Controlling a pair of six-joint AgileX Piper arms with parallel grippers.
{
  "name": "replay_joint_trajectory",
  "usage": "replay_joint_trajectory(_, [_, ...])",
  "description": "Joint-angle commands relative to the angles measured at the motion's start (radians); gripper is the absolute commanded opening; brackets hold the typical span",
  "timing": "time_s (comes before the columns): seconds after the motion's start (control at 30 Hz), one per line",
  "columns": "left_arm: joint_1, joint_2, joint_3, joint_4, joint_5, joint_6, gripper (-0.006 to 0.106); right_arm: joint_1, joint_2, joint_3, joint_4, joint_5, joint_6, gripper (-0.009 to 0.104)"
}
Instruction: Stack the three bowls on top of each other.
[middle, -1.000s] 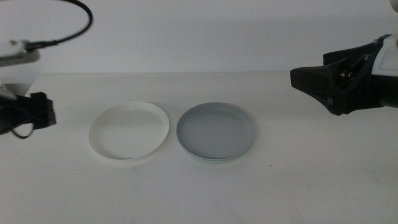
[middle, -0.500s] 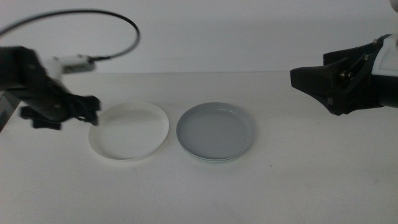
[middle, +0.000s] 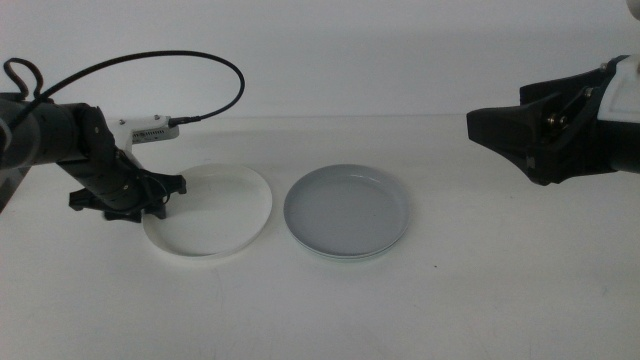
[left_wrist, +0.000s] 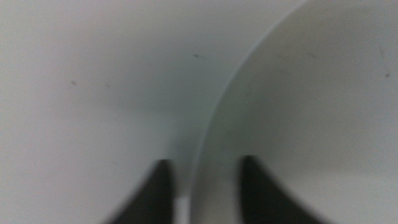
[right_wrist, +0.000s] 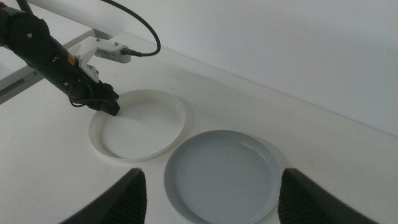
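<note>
The white bowl lies left of centre on the table. The grey bowl lies just to its right. The pale mint green bowl shows only as a thin pale rim under the grey bowl's front edge. My left gripper is down at the white bowl's left rim. In the left wrist view it is open, with one jaw inside the rim and one outside. My right gripper is open and empty, held above the table at the right. In the right wrist view it looks down over the grey bowl and the white bowl.
The left arm's black cable loops up behind the white bowl. The white table ends at a pale wall at the back.
My left arm has come in from the left edge and lowered its gripper onto the white bowl's left rim. The right arm and the bowls have not moved.
</note>
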Motion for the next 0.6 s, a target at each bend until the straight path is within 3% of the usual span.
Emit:
replay_joint_trajectory(0.0, [-0.004,-0.045,-0.023,-0.027,0.014,-0.007,0.003,0.0,-0.018,-0.022,0.016,-0.058,-0.012,0.054])
replay_joint_trajectory(0.27, [-0.036,-0.299,-0.049,-0.033,0.067,-0.007,0.0,0.0,-0.018,-0.022,0.016,-0.059,-0.012,0.054])
replay_joint_trajectory(0.37, [-0.101,-0.377,-0.049,-0.084,0.071,0.001,0.0,0.0,-0.018,-0.022,0.016,-0.058,-0.012,0.054])
replay_joint_trajectory(0.57, [-0.267,-0.321,-0.088,-0.094,0.017,-0.013,0.0,0.0,-0.018,-0.022,0.016,-0.058,-0.012,0.054])
